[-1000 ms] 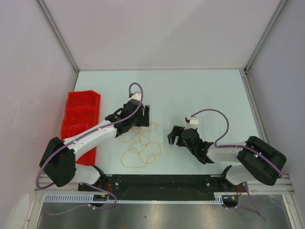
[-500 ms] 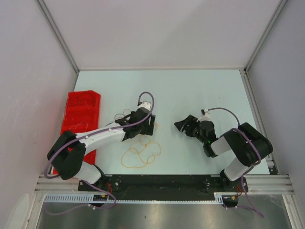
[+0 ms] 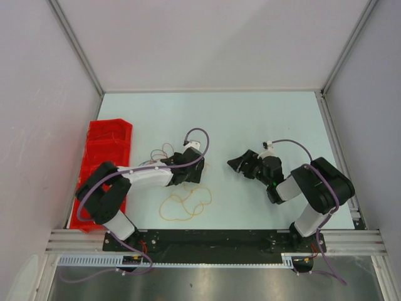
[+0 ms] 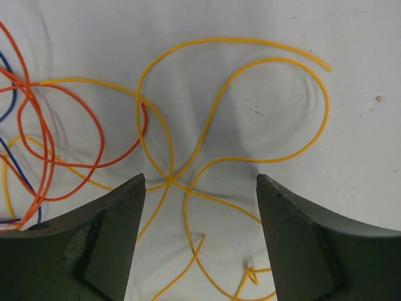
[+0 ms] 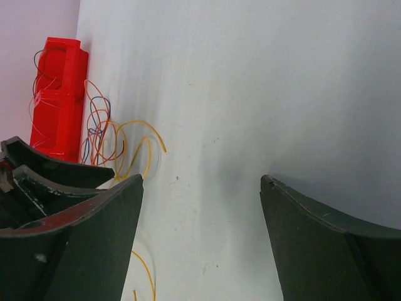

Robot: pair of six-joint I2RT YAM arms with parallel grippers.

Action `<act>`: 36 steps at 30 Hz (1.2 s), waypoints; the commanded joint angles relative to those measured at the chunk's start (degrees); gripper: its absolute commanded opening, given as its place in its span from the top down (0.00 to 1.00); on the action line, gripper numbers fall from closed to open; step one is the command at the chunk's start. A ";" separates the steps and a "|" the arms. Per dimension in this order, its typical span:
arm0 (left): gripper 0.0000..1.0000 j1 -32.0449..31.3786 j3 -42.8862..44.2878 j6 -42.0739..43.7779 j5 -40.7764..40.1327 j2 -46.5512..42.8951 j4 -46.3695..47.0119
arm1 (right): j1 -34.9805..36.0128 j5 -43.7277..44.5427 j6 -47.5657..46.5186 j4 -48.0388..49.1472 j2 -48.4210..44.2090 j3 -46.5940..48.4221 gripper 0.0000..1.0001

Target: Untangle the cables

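Note:
A yellow-orange cable [image 3: 182, 202] lies in curly loops on the table near the front. A tangle of red and blue cables [image 3: 161, 152] lies beside the left arm. My left gripper [image 3: 188, 168] is open and hangs low over the top of the yellow loops. In the left wrist view the yellow-orange cable [image 4: 169, 180] crosses itself between my open fingers [image 4: 113, 232], touching neither, and a red-orange cable [image 4: 102, 135] and a blue one [image 4: 12, 100] lie at the left. My right gripper [image 3: 235, 164] is open and empty, right of the cables.
A red bin [image 3: 103, 157] with thin wires in it stands at the left edge. The right wrist view shows this bin [image 5: 59, 94], the cable tangle [image 5: 100, 135] and the left gripper's black fingers [image 5: 37, 172] beyond my open right gripper [image 5: 202, 179].
The left arm has folded back and its gripper has slid nearer, onto the yellow loops. The right arm has folded too, its gripper shifting a little away.

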 commanded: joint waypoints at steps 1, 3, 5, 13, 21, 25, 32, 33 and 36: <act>0.26 -0.45 -0.69 -1.24 -1.57 2.68 4.53 | -0.18 -1.34 -0.85 -9.56 2.54 -1.08 0.19; 0.30 -0.45 -0.69 -1.42 -2.45 3.65 4.62 | -0.27 -1.51 -0.94 -9.56 2.72 -1.17 0.19; 0.32 -0.36 -0.86 -1.51 -2.89 3.92 5.24 | -0.44 -1.87 -1.03 -9.38 2.81 -1.08 0.19; 0.65 -0.45 -0.86 -2.12 -5.34 4.53 4.45 | -1.23 -2.92 -0.94 -8.94 3.42 -0.99 0.20; 1.00 -0.62 4.92 -1.95 -4.56 0.33 -3.26 | -1.59 -3.36 -0.94 -8.68 3.77 -1.08 0.20; 1.00 -0.71 13.53 -0.46 -4.91 -10.02 -11.53 | -1.68 -3.62 -0.77 -8.33 4.03 -1.08 0.20; 1.00 -0.62 24.11 2.61 -1.22 -24.53 -14.82 | -1.76 -4.06 -0.07 -7.54 4.74 -1.17 0.21; 1.00 -0.62 23.05 3.14 -1.65 -25.43 -14.02 | -1.68 -4.24 0.02 -7.19 5.09 -1.08 0.21; 1.00 -0.62 25.85 1.75 -1.40 -26.66 -20.21 | -1.76 -4.94 0.63 -6.05 6.05 -1.08 0.21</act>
